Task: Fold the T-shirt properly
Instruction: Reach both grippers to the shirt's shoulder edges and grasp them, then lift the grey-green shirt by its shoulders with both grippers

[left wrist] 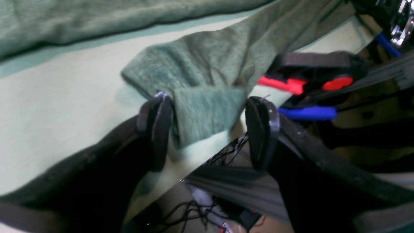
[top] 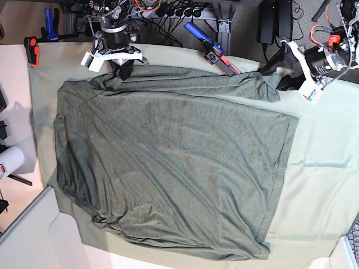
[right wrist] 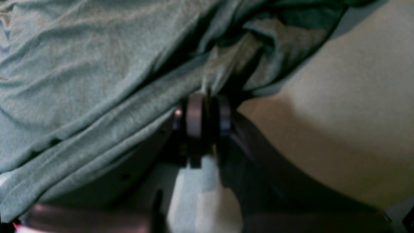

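Note:
The dark olive-green T-shirt (top: 168,162) lies spread and wrinkled over the pale mint table cloth (top: 322,168). In the base view my right gripper (top: 123,70) is at the shirt's far left corner. In the right wrist view it (right wrist: 208,113) is shut on a bunched fold of the shirt (right wrist: 97,81). My left gripper (top: 276,78) is at the sleeve end at the far right. In the left wrist view it (left wrist: 208,129) is open, with the sleeve cuff (left wrist: 207,110) between its two fingers (left wrist: 158,129).
A red and blue clamp (top: 216,56) sits on the table's far edge, close to the left gripper in the left wrist view (left wrist: 300,84). An orange clamp (top: 32,50) holds the far left corner. A white roll (top: 8,162) stands off the left edge. Cables hang behind the table.

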Motion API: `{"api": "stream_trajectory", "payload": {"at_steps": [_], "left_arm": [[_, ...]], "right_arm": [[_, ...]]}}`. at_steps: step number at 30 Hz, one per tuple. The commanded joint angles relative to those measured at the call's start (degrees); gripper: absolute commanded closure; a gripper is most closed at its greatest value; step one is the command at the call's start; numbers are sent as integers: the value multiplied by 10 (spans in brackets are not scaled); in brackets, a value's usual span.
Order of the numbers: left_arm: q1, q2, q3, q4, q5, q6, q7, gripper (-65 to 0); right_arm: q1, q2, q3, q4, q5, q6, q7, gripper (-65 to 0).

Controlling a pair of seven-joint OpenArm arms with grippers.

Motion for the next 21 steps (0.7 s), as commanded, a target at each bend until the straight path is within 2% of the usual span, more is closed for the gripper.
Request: {"api": "stream_trajectory", "payload": {"at_steps": [1, 4, 5, 6, 8, 10, 12, 13, 15, 17, 21], "left_arm": [[-3, -1, -2, 8, -5, 4, -8, -396], [-6, 5, -2, 8, -5, 9, -10, -394], [-6, 5, -2, 8, -5, 9, -11, -376], [-6, 5, -2, 8, -5, 9, -11, -336], [-6, 5, -2, 8, -4, 9, -12, -197], [-6, 5, -2, 8, 6, 9, -12, -73], [-6, 5, -5, 8, 17, 2, -3, 0], [-6, 5, -9, 9, 17, -12, 7, 0], [-5, 5, -25, 13, 4, -12, 25, 0], [-1, 3, -45, 23, -35, -12, 51, 0], [14, -7, -84, 60, -67, -12, 59, 0]], "right_arm": [[-2, 2, 1, 9, 2, 4, 7, -65], [-2, 2, 1, 9, 2, 4, 7, -65], [-2, 2, 1, 9, 2, 4, 7, -65], [-2, 2, 1, 9, 2, 4, 7, -62], [-2, 2, 1, 9, 2, 4, 7, 0], [-2, 2, 1, 9, -1, 4, 7, 0], [-2, 2, 1, 9, -12, 9, 0, 0], [-3, 4, 1, 9, -13, 10, -4, 0], [-7, 10, 1, 10, -12, 12, -11, 0], [-14, 19, 1, 16, -12, 13, -15, 0], [-49, 30, 3, 56, -12, 13, -17, 0]]}}
